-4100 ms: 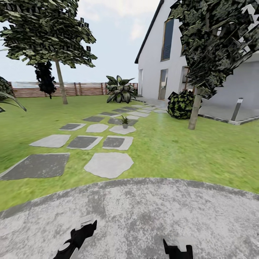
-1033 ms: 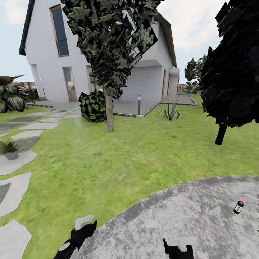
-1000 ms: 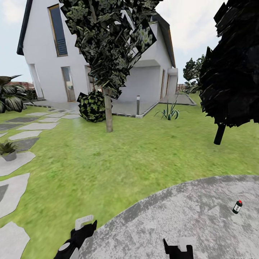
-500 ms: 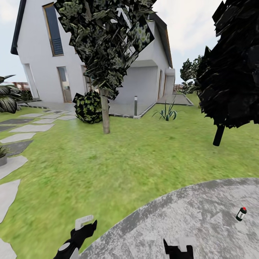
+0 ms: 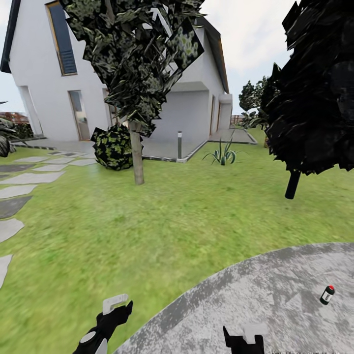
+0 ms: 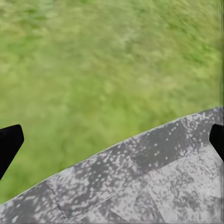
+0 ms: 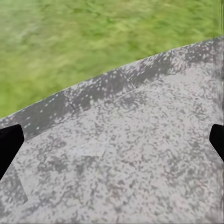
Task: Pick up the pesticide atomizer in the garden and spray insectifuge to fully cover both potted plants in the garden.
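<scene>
- Left gripper (image 6: 112, 140) spread wide: dark fingertips (image 6: 9, 144) sit at opposite edges of the left wrist view, nothing between them, nothing touched. Below it, the curved border where grey paving (image 6: 154, 186) meets lawn (image 6: 102, 60).
- Right gripper (image 7: 112, 144) same deal, fingers (image 7: 8, 142) far apart at the frame edges, holding nothing, hanging over speckled grey paving with a strip of grass along one side.
- From the head camera, both just poke up at the bottom edge: left gripper (image 5: 105, 327) black with a pale tab, over the grass-paving border; right gripper (image 5: 244, 339) over the round paving (image 5: 255, 305).
- Pesticide atomizer (image 5: 327, 294) standing on the paving, leaning a bit, dark body with a pale band and a red dot on top. Too small to read any label or writing.
- Well apart from both grippers: off to the right of the right gripper and a bit farther ahead, much farther from the left one. Nothing touching it.
- Farther out: open lawn, a thin-trunked tree (image 5: 135, 73) mid-left, round dark bush (image 5: 113, 147) just beside its trunk, very dark tree (image 5: 314, 88) at the right.
- Spiky little plant (image 5: 222, 155) near a short grey post (image 5: 179, 144) by the white house (image 5: 54, 83).
- Stepping stones (image 5: 12, 206) running along the left edge.
</scene>
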Motion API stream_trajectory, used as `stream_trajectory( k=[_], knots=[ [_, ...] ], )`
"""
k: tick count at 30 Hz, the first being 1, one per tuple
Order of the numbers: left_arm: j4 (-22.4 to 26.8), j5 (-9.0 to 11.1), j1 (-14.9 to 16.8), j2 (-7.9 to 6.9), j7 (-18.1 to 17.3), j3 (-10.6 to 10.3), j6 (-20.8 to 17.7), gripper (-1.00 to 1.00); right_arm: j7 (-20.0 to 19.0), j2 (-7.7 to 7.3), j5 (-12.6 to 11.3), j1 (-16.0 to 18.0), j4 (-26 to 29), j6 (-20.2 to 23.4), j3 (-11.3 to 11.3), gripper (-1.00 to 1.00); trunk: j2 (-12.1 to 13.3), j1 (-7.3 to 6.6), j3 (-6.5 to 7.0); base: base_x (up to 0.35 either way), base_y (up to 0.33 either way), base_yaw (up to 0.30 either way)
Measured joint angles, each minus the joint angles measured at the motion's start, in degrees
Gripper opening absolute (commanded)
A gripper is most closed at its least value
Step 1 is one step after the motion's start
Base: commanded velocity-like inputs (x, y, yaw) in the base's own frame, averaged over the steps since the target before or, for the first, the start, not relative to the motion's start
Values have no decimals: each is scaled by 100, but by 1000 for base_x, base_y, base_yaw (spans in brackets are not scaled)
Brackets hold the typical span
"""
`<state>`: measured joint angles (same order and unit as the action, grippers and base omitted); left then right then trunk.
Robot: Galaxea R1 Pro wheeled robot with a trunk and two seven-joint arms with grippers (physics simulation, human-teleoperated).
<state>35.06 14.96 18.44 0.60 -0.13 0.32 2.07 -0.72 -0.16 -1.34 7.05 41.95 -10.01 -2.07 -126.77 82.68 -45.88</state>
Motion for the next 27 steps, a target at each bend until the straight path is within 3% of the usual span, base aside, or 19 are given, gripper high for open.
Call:
stream_trajectory(
  k=[19,27],
  knots=[
    [1,-3,0,1,-13,-15,-1,100,-5,0,-4,2,11,1,-5,100,0,0,0,7,0,-265],
    [2,-4,0,0,-11,-15,-2,100,-8,0,-2,1,11,1,-12,100,0,-3,0,231,0,-221]
  ],
)
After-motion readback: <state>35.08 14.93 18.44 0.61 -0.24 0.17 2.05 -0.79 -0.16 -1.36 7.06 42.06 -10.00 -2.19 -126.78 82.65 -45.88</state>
